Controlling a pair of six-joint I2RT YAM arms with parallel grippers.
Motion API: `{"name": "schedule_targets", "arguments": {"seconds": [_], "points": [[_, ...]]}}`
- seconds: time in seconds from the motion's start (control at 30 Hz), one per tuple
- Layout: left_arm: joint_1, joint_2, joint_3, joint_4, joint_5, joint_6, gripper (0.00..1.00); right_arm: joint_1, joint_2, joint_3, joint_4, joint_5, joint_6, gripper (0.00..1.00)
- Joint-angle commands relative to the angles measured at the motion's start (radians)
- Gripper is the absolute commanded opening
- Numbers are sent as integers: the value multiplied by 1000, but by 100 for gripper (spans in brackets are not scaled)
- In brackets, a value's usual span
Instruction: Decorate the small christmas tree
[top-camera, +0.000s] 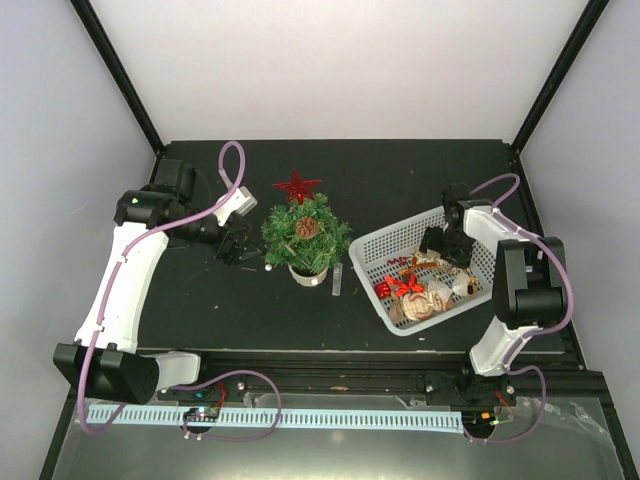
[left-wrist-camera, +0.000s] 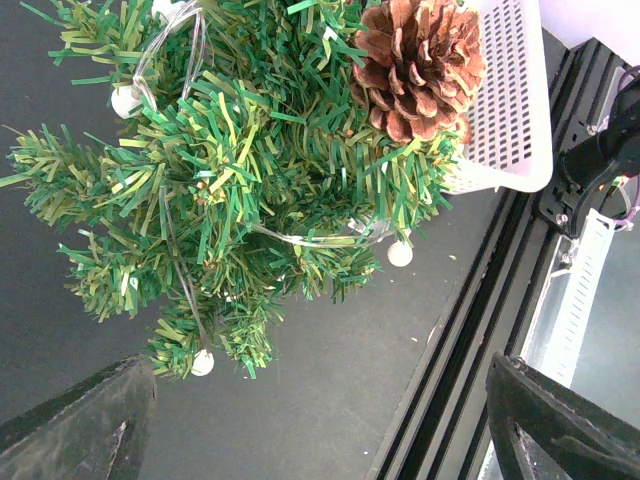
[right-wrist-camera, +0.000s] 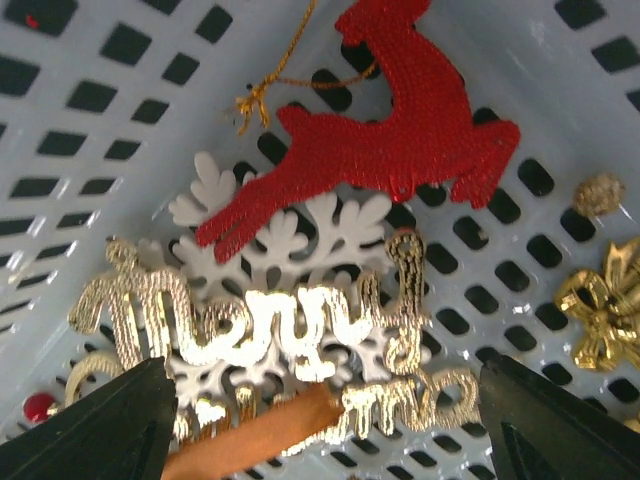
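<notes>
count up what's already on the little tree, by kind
red star: 1
pine cone: 1
light string: 1
total on the small christmas tree: 3

**Landmark:** small christmas tree (top-camera: 306, 235).
- **Left of it:** the side is taken up by the left gripper (top-camera: 237, 245), held just beside the branches.
- **Behind it:** bare surface is seen.
- **Right of it:** a white basket (top-camera: 372, 248) is set near, with a narrow gap between. The right gripper (top-camera: 440, 243) is held inside the basket.
- **In front of it:** a small clear piece (top-camera: 337, 280) is placed front-right; bare surface is seen front-left.
</notes>
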Motion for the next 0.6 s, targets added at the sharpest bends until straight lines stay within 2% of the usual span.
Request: {"name": "schedule_targets", "arguments": {"seconds": [0.0, 0.2, 0.33, 0.43, 0.57], "points": [[6, -19, 36, -11, 13, 10, 90, 2, 38, 37, 56, 40, -9, 84], [6, -19, 34, -6, 18, -1, 90, 1, 60, 35, 128, 31, -22, 84], [5, -19, 35, -4, 19, -5, 90, 1, 82, 33, 150, 15, -25, 80], [6, -17, 40, -4, 17, -7, 90, 1, 89, 22, 159, -1, -21, 72], [6, -15, 39, -3, 14, -7, 90, 1, 66, -2, 169, -28, -15, 57]]}}
